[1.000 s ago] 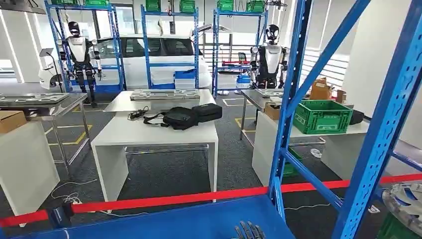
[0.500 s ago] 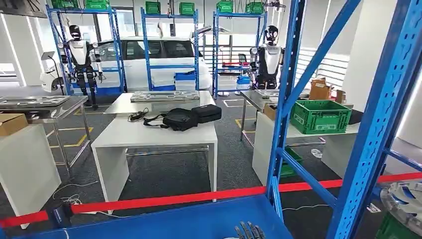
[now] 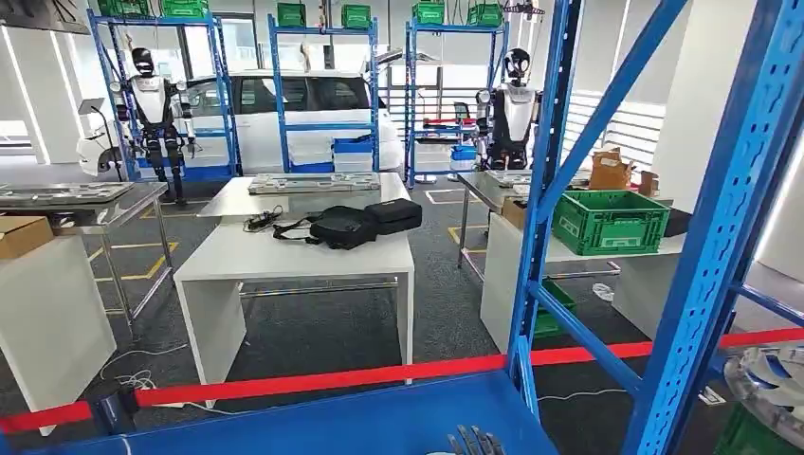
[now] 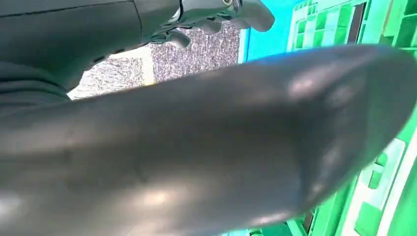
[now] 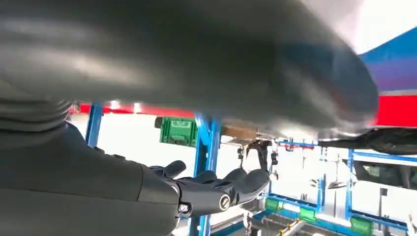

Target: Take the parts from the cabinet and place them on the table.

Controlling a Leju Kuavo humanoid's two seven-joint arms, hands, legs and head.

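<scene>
Part (image 3: 770, 381) on rack's right edge, well apart from fingertips (image 3: 474, 442) at shelf (image 3: 332, 422); hands' grip unclear

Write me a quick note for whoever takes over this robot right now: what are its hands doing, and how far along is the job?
Right robot hand: fingers stretched out, holding nothing.
Left robot hand: view blurred, cannot tell.
A silver part sits in the blue cabinet, lower right.
The white table beyond carries black bags, no parts.
Done: nothing visible.
Left: grasp the parts and carry them to the table.
</scene>
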